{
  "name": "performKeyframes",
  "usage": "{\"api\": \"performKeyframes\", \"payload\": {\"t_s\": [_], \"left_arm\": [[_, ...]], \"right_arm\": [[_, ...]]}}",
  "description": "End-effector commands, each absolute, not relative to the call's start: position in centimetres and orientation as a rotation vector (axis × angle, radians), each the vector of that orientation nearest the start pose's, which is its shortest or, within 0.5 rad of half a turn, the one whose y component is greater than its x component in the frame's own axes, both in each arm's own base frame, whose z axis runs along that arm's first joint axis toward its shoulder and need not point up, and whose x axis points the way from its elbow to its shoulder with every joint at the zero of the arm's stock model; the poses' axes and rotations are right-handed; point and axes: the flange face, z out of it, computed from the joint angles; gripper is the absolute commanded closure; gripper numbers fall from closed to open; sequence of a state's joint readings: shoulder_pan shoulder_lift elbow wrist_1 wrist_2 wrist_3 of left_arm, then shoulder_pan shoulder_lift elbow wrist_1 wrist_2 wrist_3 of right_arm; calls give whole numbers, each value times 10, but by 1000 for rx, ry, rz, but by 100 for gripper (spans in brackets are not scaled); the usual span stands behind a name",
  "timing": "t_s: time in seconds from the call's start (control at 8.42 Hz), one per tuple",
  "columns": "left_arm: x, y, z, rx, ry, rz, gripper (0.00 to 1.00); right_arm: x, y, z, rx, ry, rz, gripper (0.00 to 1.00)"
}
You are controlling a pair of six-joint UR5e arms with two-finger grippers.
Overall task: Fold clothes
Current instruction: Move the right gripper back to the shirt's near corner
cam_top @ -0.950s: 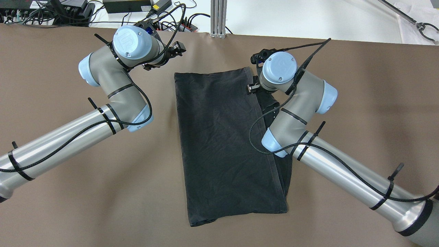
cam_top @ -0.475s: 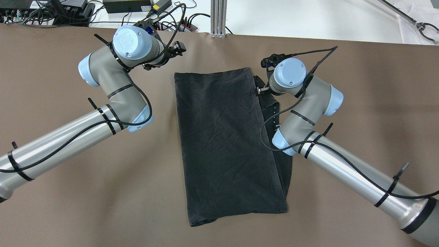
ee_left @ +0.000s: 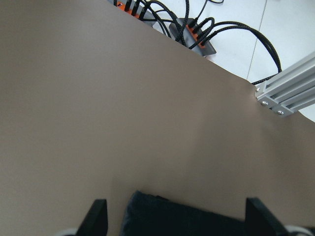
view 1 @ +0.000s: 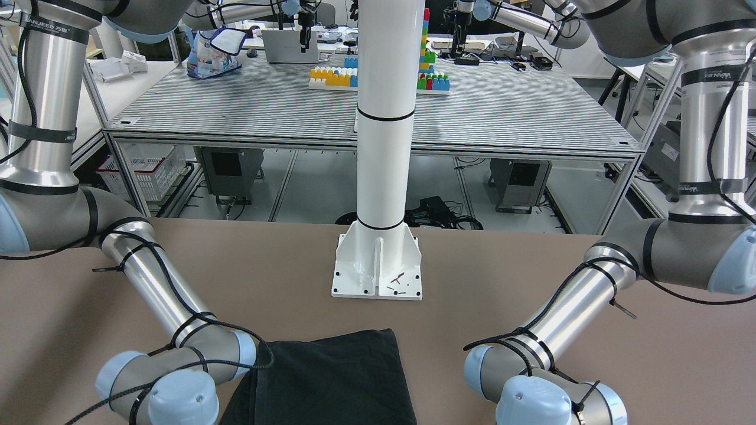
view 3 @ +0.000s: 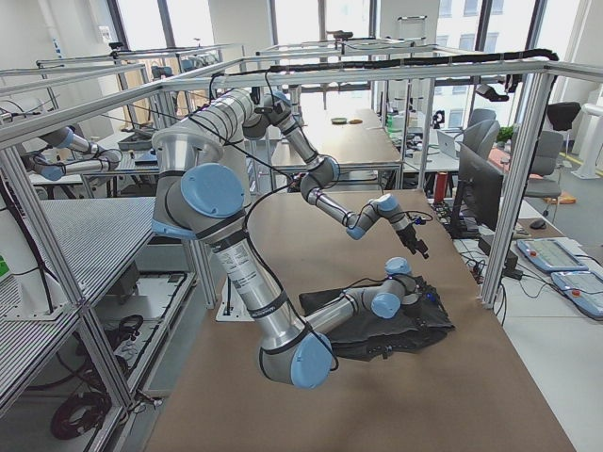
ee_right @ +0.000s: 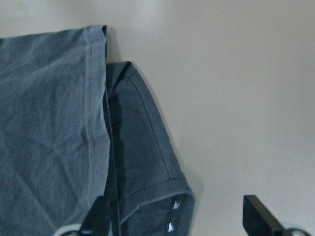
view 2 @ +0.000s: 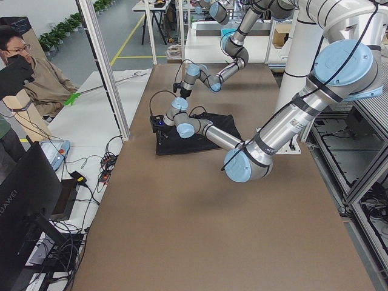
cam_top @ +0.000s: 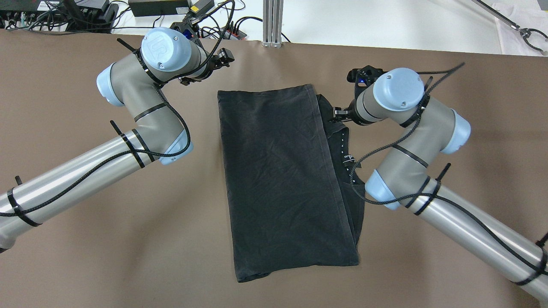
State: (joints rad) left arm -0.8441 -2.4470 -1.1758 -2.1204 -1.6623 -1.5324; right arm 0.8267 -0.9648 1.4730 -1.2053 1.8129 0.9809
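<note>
Black thin fabric garment [cam_top: 282,179] lies folded; left end effector [ee_left: 178,216] and right end effector [ee_right: 179,215] hover by its far corners, spread wide, empty. Pinching one layer could skew it.

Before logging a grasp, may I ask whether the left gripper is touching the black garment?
Apart: the overhead view shows bare table between the left gripper and the garment.

clothes [cam_top: 282,179]: matt black cloth, thin, lightly creased
table [cam_top: 107,248]: smooth matt brown surface
left arm tube [cam_top: 64,186]: shiny bare metal
</note>
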Motion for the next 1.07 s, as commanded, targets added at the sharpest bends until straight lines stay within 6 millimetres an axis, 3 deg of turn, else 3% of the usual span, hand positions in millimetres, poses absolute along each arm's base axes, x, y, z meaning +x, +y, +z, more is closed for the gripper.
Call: {"api": "performKeyframes", "payload": {"t_s": [0.0,0.12,0.24,0.36,0.59,0.83,0.95], "left_arm": [[443,-683,213,375,989,-684,0],[442,-683,221,372,982,-684,0],[440,-680,221,373,985,-683,0],[438,-678,224,374,986,-683,0],[438,-678,224,375,986,-685,0],[438,-678,224,376,985,-686,0],[438,-678,224,376,985,-686,0]], "right_arm": [[-395,-497,301,143,-983,474,6],[-417,-446,314,66,-983,538,6],[-424,-387,313,88,-996,554,6],[-428,-350,313,107,-999,576,5],[-442,-322,327,-9,-985,737,8],[-464,-299,340,-55,-941,789,24],[-467,-299,346,-60,-928,793,27]]}}
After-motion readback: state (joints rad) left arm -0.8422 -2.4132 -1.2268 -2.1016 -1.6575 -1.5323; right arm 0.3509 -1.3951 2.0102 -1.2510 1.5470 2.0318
